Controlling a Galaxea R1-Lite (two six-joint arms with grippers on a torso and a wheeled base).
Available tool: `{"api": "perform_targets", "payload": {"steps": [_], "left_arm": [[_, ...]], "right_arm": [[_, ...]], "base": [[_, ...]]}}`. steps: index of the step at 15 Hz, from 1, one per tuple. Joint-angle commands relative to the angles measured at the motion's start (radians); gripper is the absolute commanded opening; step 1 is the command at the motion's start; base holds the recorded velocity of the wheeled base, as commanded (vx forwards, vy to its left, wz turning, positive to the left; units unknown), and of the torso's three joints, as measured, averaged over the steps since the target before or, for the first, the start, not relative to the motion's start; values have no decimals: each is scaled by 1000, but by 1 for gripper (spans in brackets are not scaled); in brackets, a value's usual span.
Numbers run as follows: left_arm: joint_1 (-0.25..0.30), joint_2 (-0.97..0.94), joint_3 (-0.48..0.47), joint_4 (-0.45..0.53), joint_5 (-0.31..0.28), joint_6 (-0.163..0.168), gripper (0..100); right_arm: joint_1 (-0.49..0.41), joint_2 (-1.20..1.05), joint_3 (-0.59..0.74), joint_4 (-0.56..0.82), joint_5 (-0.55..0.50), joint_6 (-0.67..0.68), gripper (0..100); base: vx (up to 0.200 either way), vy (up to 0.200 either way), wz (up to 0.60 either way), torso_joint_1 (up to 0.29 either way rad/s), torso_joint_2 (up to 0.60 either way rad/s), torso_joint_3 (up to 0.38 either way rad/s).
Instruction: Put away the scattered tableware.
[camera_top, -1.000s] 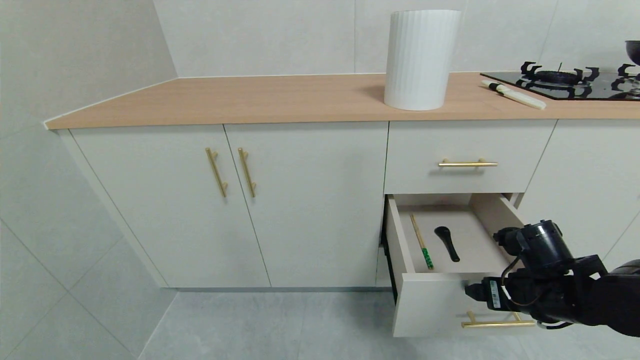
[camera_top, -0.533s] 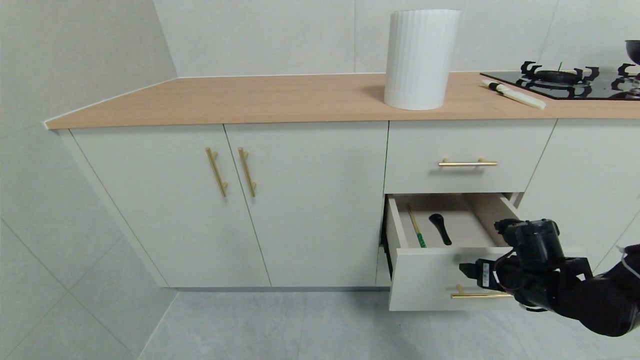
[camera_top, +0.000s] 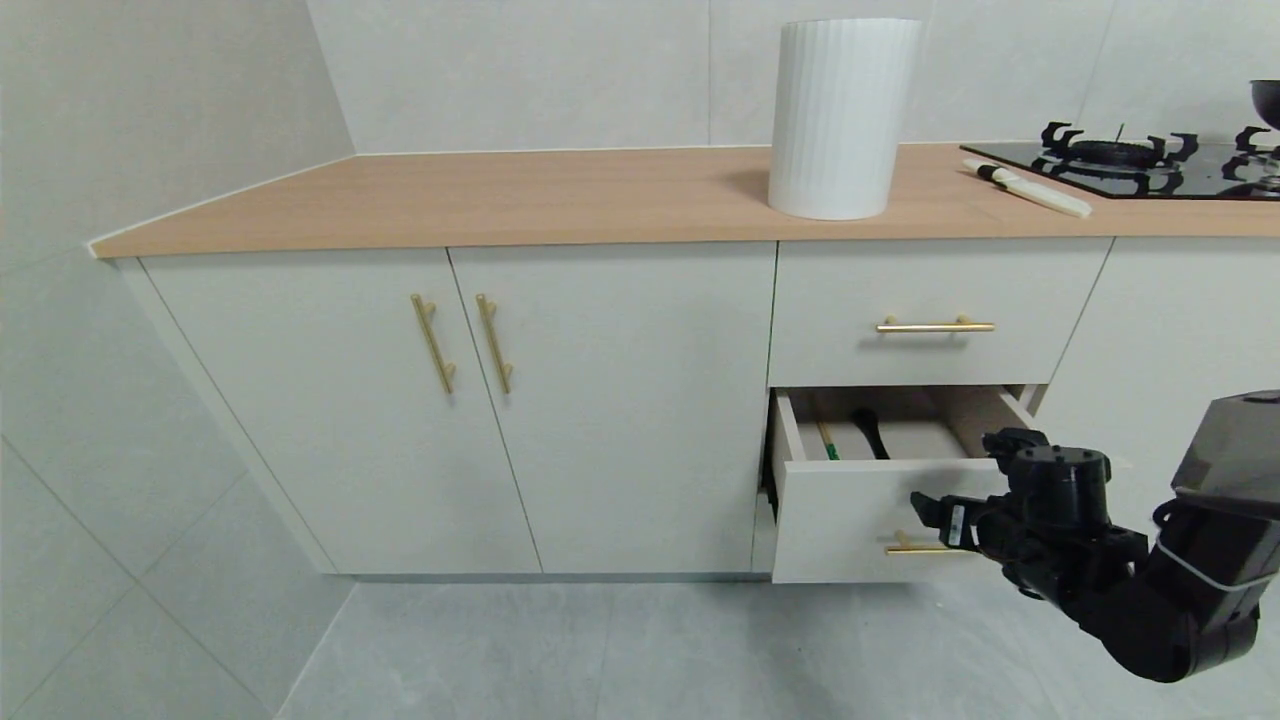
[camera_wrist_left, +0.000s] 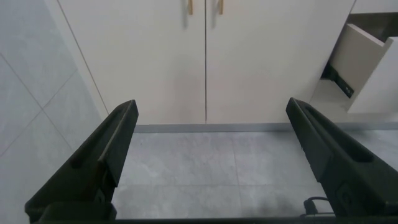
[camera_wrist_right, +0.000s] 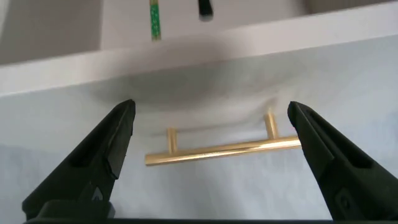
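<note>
Left wrist view: left claw (camera_wrist_left: 211, 115) released, nothing between the jaws, hanging over floor (camera_wrist_left: 186, 168) in front of doors (camera_wrist_left: 205, 56).

Head view, left to right: 2 doors with 2 gold pulls, under counter (camera_top: 500, 200). 1 white cylinder (camera_top: 843, 120) upright on counter. 2 drawers below it: top drawer (camera_top: 850, 340) shut, lower drawer (camera_top: 850, 510) partly open. Inside lower drawer: chopsticks (camera_top: 828, 440) with green ends, exact stick count not readable, and 1 black spoon (camera_top: 868, 430) just beside them, apart. Right claw (camera_top: 940, 515) spread wide, gripping nothing, at lower drawer front just above handle (camera_top: 915, 548); contact with the front not certain. Further right, 1 pale utensil (camera_top: 1025, 188) flat on counter beside hob (camera_top: 1130, 165).

Right wrist view: handle (camera_wrist_right: 224, 149) between the spread jaws, chopsticks (camera_wrist_right: 154, 18) and spoon (camera_wrist_right: 204, 7) beyond the drawer edge.

Step, judged: tableware stowed, drawer closing in hand. Next move calls for a straight, square push on the front until flush with top drawer, jaws kept off the handle. Pale utensil possibly one more item to stow; if so, drawer needed open again.
</note>
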Motion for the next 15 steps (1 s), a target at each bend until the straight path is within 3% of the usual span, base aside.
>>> {"api": "perform_targets", "payload": {"steps": [1,8,15], "left_arm": [[0,0,0,0,0,0,100],[0,0,0,0,0,0,100],[0,0,0,0,0,0,100]], "right_arm": [[-1,82,-8,-55,1,-32,100],[-1,156,-152,-75,10,-53,100],[-9,242,-378,-46,13,-53,100]], "base": [[0,0,0,0,0,0],[0,0,0,0,0,0],[0,0,0,0,0,0]]}}
